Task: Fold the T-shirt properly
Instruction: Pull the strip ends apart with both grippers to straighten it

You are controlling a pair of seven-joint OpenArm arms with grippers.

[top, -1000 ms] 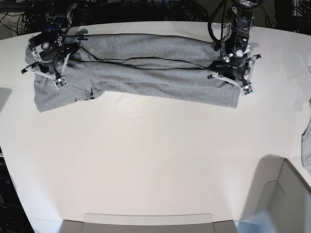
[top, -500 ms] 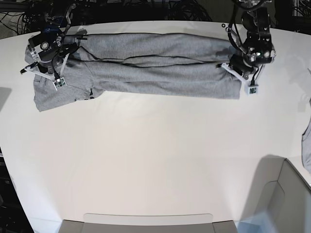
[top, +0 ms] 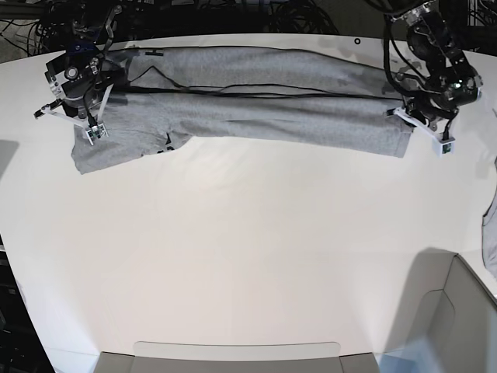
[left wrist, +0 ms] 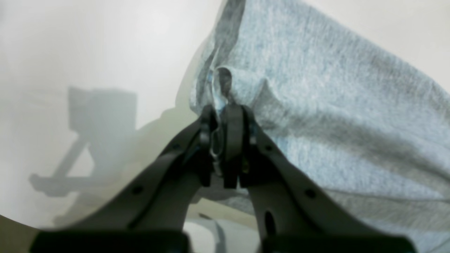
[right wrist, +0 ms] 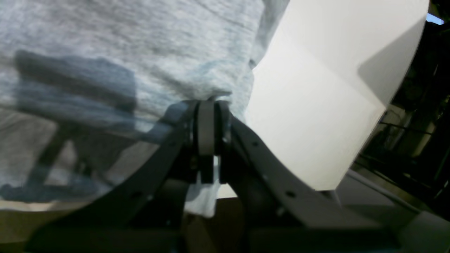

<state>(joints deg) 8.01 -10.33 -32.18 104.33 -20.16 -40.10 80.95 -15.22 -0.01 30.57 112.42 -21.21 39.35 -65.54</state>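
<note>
Overall scene: a white table (top: 248,256) fills most of the base view, with the T-shirt (top: 256,109) stretched as a long band across the upper part of the frame.
T-shirt shape: heather grey, folded lengthwise into a narrow strip running from upper left to upper right; a dark line runs along its length near the middle.
T-shirt left end: a wider flap hangs lower at the upper left of the base view, with a small dark mark on its lower edge.
Left gripper (top: 407,118): at the upper right of the base view, at the end of the strip; the left wrist view shows its fingers (left wrist: 232,140) clenched on a bunched fold of the grey fabric, with cloth pinched between them.
Right gripper (top: 84,116): at the upper left of the base view, over the shirt's other end; the right wrist view shows its fingers (right wrist: 205,130) pressed together on the cloth edge, a bit of fabric hanging below the tips.
Cloth tension: the strip looks pulled fairly straight between the two grippers, sagging only slightly in the middle.
Right edge of base view: a strip of paler grey cloth (top: 489,241) hangs at mid height.
Lower right of base view: a grey bin (top: 458,318) sits at the table corner.
</note>
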